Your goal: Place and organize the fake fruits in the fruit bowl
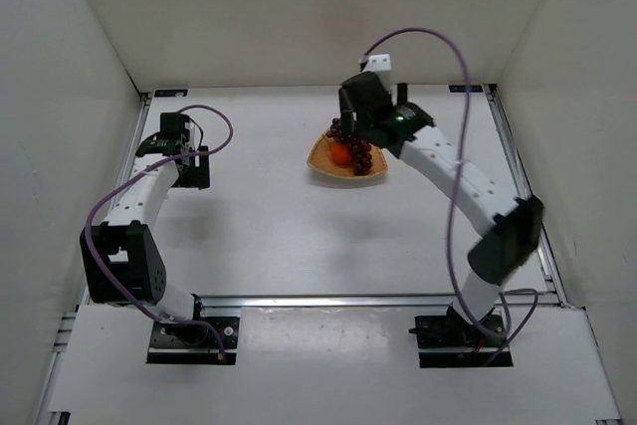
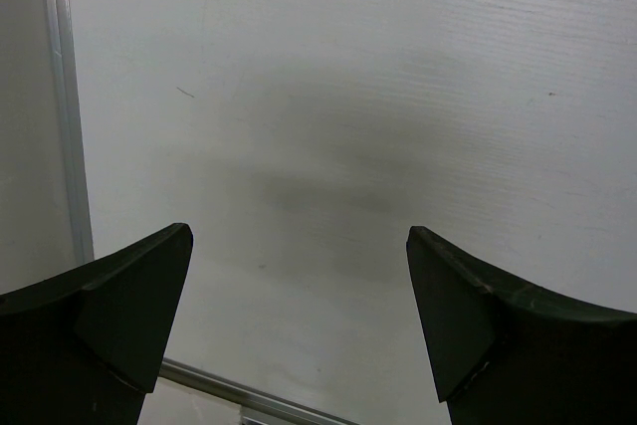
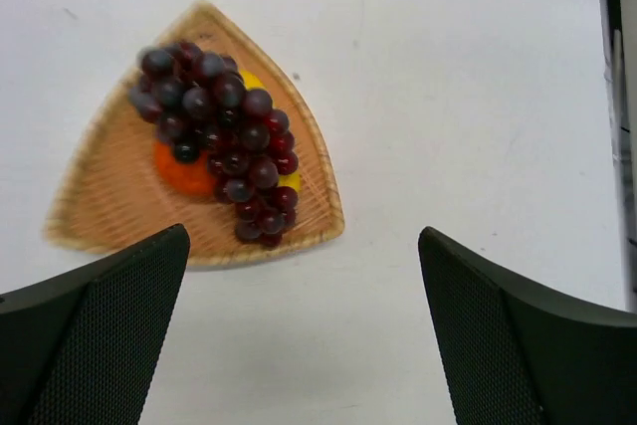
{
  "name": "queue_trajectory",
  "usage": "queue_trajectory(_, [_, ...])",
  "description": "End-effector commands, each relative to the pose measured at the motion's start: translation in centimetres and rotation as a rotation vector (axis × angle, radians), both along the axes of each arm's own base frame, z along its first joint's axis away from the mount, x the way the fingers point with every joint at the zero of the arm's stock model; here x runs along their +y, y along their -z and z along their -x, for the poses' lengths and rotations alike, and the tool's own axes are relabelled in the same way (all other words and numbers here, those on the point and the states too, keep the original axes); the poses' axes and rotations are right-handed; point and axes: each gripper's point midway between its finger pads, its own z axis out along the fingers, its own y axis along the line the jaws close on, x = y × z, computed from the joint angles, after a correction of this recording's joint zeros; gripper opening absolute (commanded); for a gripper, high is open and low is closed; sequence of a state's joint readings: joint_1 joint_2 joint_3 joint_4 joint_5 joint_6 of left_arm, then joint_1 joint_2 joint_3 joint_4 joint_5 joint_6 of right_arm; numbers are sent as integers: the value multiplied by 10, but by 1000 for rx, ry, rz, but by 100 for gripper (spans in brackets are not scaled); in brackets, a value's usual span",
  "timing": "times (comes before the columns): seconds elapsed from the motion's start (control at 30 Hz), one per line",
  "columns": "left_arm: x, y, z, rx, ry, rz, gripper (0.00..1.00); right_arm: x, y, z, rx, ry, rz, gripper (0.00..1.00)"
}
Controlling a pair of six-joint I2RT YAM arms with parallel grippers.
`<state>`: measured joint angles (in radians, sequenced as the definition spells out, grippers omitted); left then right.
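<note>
Yellow banana (image 3: 253, 80) under grapes (image 3: 224, 136) shows only from right wrist.

white arm links (image 1: 468, 181), black joints (image 1: 506, 236), purple cables (image 1: 423, 31)

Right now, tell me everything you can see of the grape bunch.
The grape bunch is a cluster of glossy, plastic-looking round berries, dark purple-red, a few greyer at its upper-left end in the right wrist view. It lies stretched diagonally across the wicker bowl, its lower end near the rim. It rests on the orange and hides most of the yellow fruit. The right gripper hangs open, not touching it.
</note>
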<state>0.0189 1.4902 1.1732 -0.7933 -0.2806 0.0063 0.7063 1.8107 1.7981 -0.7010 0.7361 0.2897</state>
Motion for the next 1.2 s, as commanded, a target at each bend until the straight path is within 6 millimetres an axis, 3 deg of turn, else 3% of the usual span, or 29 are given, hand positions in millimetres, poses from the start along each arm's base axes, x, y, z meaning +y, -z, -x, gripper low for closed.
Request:
queue_trajectory(0.0, [6, -13, 0, -41, -26, -1, 100, -23, -54, 28, -69, 8, -230, 100])
queue_trajectory(0.03, [6, -13, 0, -41, -27, -1, 100, -30, -39, 37, -32, 26, -256, 100])
queue_trajectory(0.07, [6, -13, 0, -41, -27, -1, 100, -38, -37, 43, -20, 35, -291, 100])
queue_trajectory(0.1, [6, -13, 0, -41, -27, -1, 100, -58, -47, 50, -38, 67, -350, 100])
queue_trajectory(0.13, [6, -13, 0, -41, -27, -1, 100, -63, -20, 62, 41, 71, -396, 100])
queue_trajectory(0.17, [6, -13, 0, -41, -27, -1, 100, -72, -13, 67, 57, 87, -428, 100])
queue_trajectory(0.2, [6, -16, -3, -50, -27, -1, 100, -96, -16, 69, 24, 131, -479, 100])
queue_trajectory(0.23, [6, -16, -3, -50, -27, -1, 100, -107, -3, 74, 50, 159, -512, 100])
queue_trajectory(0.27, [6, -16, -3, -50, -27, -1, 100, -127, 22, 86, 111, 197, -572, 100])
queue_trajectory(0.33, [4, -18, -3, -59, -22, 7, 100, -146, 45, 98, 171, 252, -642, 100])
queue_trajectory(0.37, [4, -18, -3, -59, -22, 7, 100, -170, 56, 101, 178, 343, -684, 100])
queue_trajectory(0.4, [4, -18, -3, -59, -22, 7, 100, -179, 77, 115, 218, 380, -699, 100])
queue_trajectory(0.47, [4, -18, -3, -59, -22, 7, 100, -201, 89, 127, 221, 470, -769, 100])
queue_trajectory(0.53, [4, -17, -1, -50, -22, 7, 100, -210, 110, 140, 253, 516, -802, 100])
queue_trajectory(0.7, [4, -17, -1, -50, -22, 7, 100, -234, 134, 155, 264, 630, -841, 100])
queue_trajectory(1.17, [6, -20, 3, -59, -27, -1, 100, -245, 138, 159, 281, 644, -798, 100])
